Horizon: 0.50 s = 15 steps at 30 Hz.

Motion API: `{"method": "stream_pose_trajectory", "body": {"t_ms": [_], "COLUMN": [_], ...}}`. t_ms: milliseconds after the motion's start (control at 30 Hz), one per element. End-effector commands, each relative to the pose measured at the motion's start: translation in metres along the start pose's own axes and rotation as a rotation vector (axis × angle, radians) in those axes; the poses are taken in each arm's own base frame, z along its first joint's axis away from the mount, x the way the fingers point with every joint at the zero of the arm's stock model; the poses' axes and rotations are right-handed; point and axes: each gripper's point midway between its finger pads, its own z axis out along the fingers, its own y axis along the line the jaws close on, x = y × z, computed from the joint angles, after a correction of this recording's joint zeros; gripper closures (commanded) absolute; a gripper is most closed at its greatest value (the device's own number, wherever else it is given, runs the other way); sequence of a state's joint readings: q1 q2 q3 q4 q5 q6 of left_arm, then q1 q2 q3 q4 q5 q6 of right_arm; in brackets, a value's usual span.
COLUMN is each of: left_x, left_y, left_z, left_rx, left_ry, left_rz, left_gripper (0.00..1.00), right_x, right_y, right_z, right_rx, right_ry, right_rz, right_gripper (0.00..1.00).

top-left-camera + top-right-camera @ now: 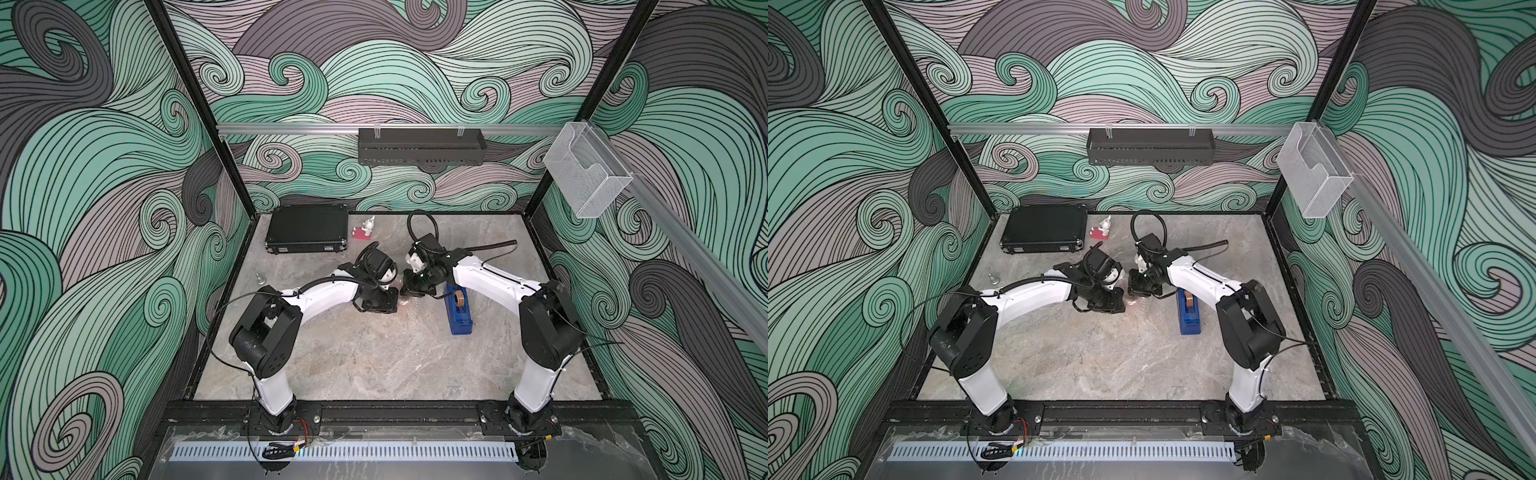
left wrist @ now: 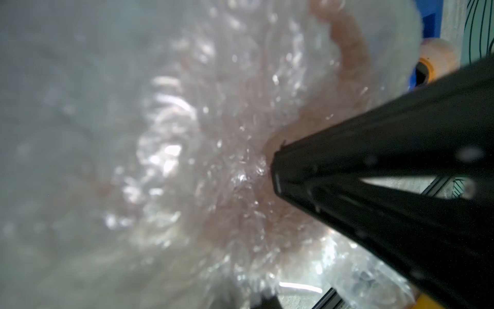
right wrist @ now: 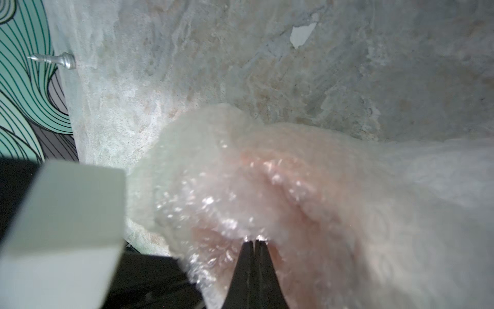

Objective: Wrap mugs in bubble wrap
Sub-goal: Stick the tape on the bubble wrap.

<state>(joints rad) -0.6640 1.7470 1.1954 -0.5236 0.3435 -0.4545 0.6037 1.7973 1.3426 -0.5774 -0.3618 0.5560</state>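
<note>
Wrapping looks nearly done: clear bubble wrap [image 2: 187, 133] shrouds the orange ceramic mug [image 2: 347, 48] beside the blue tape dispenser [image 1: 458, 313]. Left gripper [image 2: 275, 171] pinches the wrap; right gripper [image 3: 254, 242] is closed (sealing probably remains).

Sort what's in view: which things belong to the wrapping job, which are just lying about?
Job: bubble wrap, orange mug under it, probably the blue tape dispenser.
Lying about: black case, red-and-white figurine, small silver piece.
</note>
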Motion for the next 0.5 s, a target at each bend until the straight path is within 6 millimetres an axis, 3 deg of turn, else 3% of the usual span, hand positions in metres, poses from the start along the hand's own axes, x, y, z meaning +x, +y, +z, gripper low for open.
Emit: {"method": "stream_pose_trajectory", "body": {"t_ms": [0, 333, 467], "left_x": [-0.008, -0.01, -0.009], "left_y": [-0.002, -0.002, -0.001], "left_z": [-0.002, -0.001, 0.0], "left_rx": [-0.01, -0.011, -0.015], "left_ry": [-0.015, -0.018, -0.02], "left_rz": [0.015, 0.014, 0.014], "left_gripper": [0.89, 0.89, 0.89], "right_x": [-0.002, 0.02, 0.014], "right_y": [0.017, -0.018, -0.011], "right_z": [-0.029, 0.02, 0.013], "right_rx": [-0.02, 0.051, 0.058], "right_ry": [-0.054, 0.071, 0.059], "right_rz": [-0.043, -0.015, -0.029], "right_gripper": [1.0, 1.0, 1.0]}}
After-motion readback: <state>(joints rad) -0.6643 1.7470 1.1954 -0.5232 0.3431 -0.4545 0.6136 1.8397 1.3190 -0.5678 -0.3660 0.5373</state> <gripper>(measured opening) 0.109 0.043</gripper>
